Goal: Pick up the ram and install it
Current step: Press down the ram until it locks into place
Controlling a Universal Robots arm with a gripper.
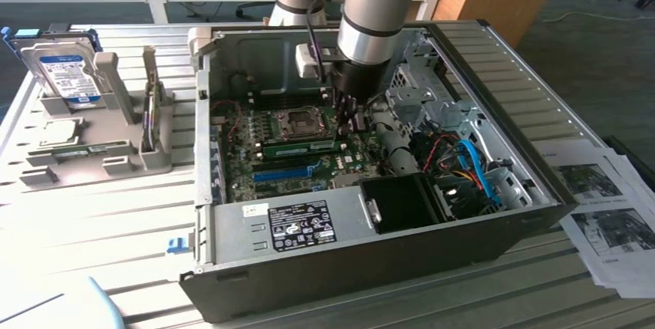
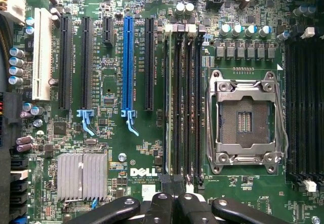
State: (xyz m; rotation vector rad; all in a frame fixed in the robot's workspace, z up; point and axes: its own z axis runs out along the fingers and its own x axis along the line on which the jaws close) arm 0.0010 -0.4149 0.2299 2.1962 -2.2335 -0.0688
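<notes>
The claw (image 1: 346,118) is being held low inside the open computer case (image 1: 492,60), just above the motherboard (image 2: 109,90), and its fingers (image 2: 167,204) are pressed together, holding nothing between them. The ram (image 1: 302,147) is lying as a green stick in the memory slots (image 2: 182,102) just beside the empty processor socket (image 2: 245,118), directly under the closed fingertips. From this it is judged that the stick is being pushed down into its slot, not carried any more.

To do this step well, the force is best being applied straight down, along the line of the slot, so that the board is not being bent sideways. The pressure is better given near the end of the stick, until the white latches (image 2: 179,29) at the slot end are closing by themselves; whether they are already closed cannot be told here. The stick seems to be standing upright in the wrist view, and it must be kept so.

On the table (image 1: 92,214), a holder (image 1: 97,156) with a hard drive (image 1: 67,72) is standing well apart, at the exterior view's left.
</notes>
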